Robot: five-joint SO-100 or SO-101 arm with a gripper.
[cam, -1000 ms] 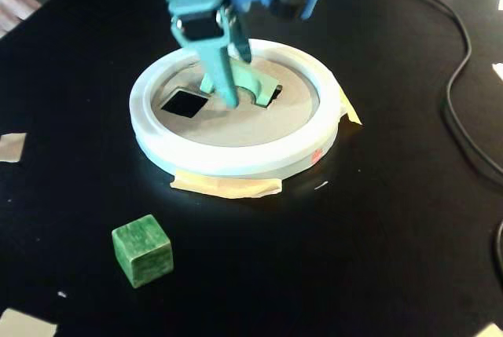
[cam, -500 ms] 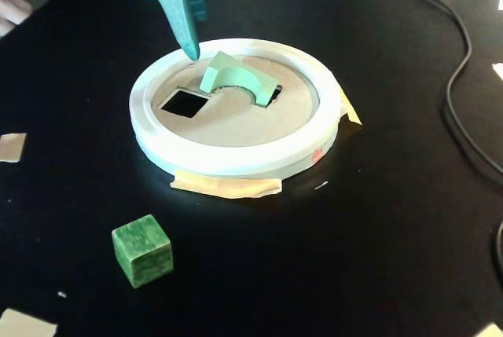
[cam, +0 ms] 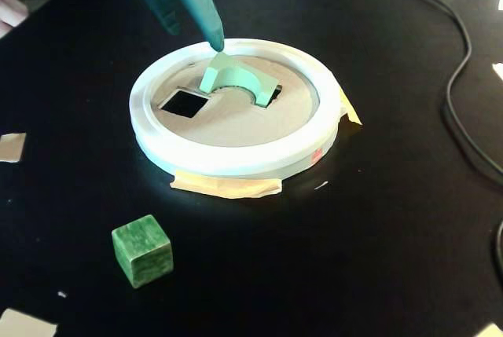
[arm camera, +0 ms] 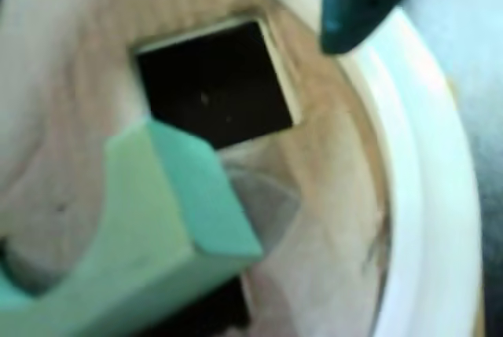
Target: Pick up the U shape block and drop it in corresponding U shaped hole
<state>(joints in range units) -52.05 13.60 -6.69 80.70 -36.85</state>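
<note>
One matte green U block (cam: 236,80) atop wooden disc (cam: 228,121), white rim (cam: 236,160).

A green cube (cam: 142,250) and black cable (cam: 456,78) lie on the table (cam: 377,258).

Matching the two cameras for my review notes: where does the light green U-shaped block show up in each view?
Wrist view: U-shaped block fills the lower left, just below the square hole.
Fixed view: it lies on the wooden disc, upper centre, right of that square hole.
Shared landmark: the square hole.
</note>
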